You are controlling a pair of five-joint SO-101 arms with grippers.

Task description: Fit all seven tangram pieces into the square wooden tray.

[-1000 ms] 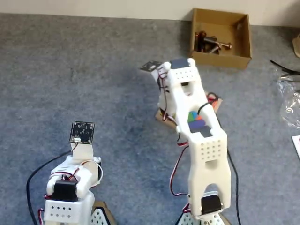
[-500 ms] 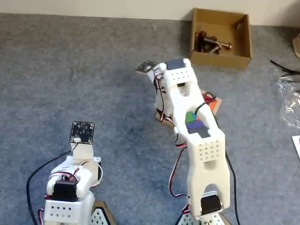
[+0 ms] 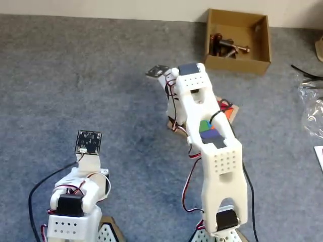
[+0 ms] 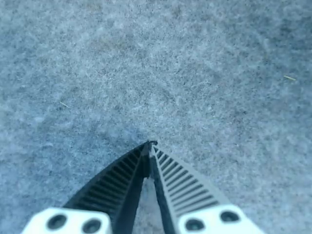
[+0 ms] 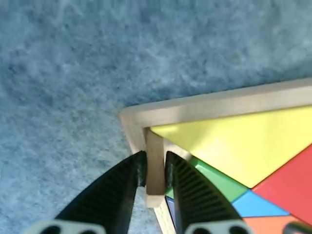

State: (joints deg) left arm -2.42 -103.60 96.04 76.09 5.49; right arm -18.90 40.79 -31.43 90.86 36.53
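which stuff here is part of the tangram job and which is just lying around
Job: wooden tray, yellow piece, green piece, red piece, blue piece, right gripper with a bare-wood piece over the tray's corner.
Lying about: cardboard box, plastic bag.

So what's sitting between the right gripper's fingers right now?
A separate bare-wood piece, over the tray's corner: the right gripper clamps it from both sides, seen in the right wrist view.

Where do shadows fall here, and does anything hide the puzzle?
High view: the right arm covers most of the tray and shades the carpet beside it. Right wrist view: soft shadow lies on the carpet along the tray's outer rim. Left wrist view: a dark patch on the carpet by the shut left gripper's tip.
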